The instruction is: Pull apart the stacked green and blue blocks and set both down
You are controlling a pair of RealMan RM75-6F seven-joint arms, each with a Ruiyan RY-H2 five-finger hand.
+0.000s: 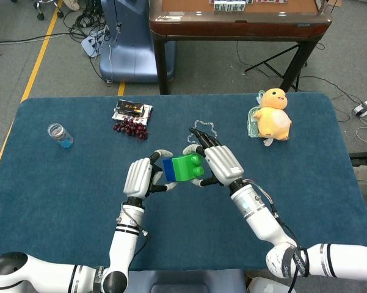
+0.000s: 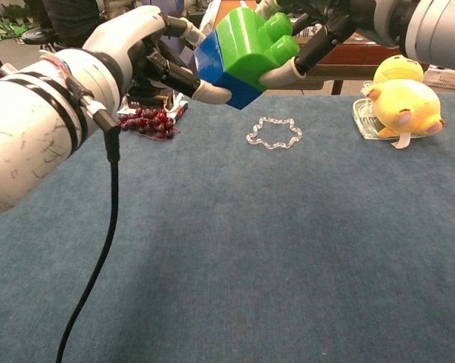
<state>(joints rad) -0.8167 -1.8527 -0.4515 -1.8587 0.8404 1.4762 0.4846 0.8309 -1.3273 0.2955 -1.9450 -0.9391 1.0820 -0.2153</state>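
Above table (image 1: 49, 183) | left hand (image 1: 141, 176), right hand (image 1: 218, 163) hide small part of blue block (image 1: 170, 170) | green block (image 1: 186, 167) stacked

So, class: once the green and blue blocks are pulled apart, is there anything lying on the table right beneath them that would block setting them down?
Nothing visible does. The green block and blue block are held above bare table. The clear ring and red beads lie further back.

left hand (image 1: 143, 176) and right hand (image 1: 221, 162) raised, facing, fingers curled inward
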